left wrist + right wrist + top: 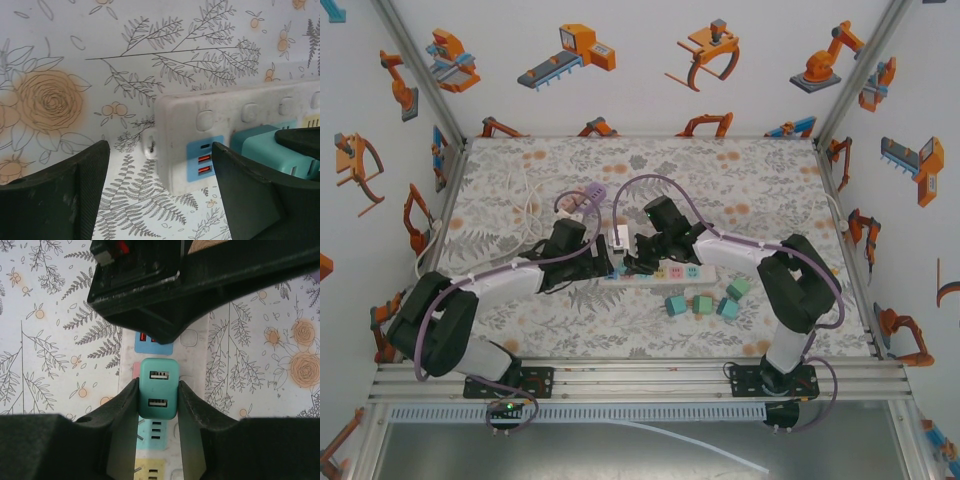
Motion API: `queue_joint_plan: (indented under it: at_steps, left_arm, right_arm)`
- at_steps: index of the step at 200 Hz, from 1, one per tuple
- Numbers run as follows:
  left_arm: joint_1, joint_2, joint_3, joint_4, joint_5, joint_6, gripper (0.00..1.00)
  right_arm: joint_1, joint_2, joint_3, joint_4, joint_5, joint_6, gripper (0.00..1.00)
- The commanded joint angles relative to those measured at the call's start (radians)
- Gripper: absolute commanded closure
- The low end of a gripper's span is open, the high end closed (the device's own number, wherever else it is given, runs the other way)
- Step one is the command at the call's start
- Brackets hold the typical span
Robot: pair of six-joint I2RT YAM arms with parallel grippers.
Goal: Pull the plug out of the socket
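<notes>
The floral-patterned table (520, 180) carries both arms reaching inward to meet near its middle, where a white power strip (685, 271) lies crosswise. A few teal blocks (705, 303) sit just in front of the strip, clear of the work.

The left gripper (160, 165) straddles the strip's end (225, 120). Its jaws stand about three-quarters open, one finger (75, 195) out over bare cloth with a gap to the casing, the other beside the USB ports. It has hold of nothing yet.

The right gripper (158, 390) is clamped on the USB charger plug (158, 387), a small teal block with two ports on its top face. Both pads press flat against its sides. The plug is seated in the strip (195, 340), near the left end, and its body sits flush with the casing.

By my reading, the step in hand is the grasp, with the pull not yet begun. The next move calls for the left jaws to pinch or pin the strip so it cannot lift. The right arm should then draw the plug straight out along its prongs. A tilted pull could bind the prongs or drag the whole strip upward.
</notes>
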Motion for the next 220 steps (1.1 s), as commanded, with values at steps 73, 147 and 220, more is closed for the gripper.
queue_joint_plan:
  at_steps: [73, 147, 220]
  left_arm:
    - [-0.042, 0.064, 0.034, -0.132, -0.082, 0.018, 0.25]
    - [-0.051, 0.112, 0.024, -0.153, -0.137, 0.019, 0.25]
    - [-0.051, 0.132, 0.004, -0.161, -0.206, 0.022, 0.27]
  right_arm:
    - [0.007, 0.015, 0.011, 0.051, -0.04, 0.034, 0.75]
    - [0.007, -0.007, 0.01, 0.103, -0.055, 0.084, 0.8]
    - [0.002, -0.045, -0.016, 0.162, -0.074, 0.118, 0.82]
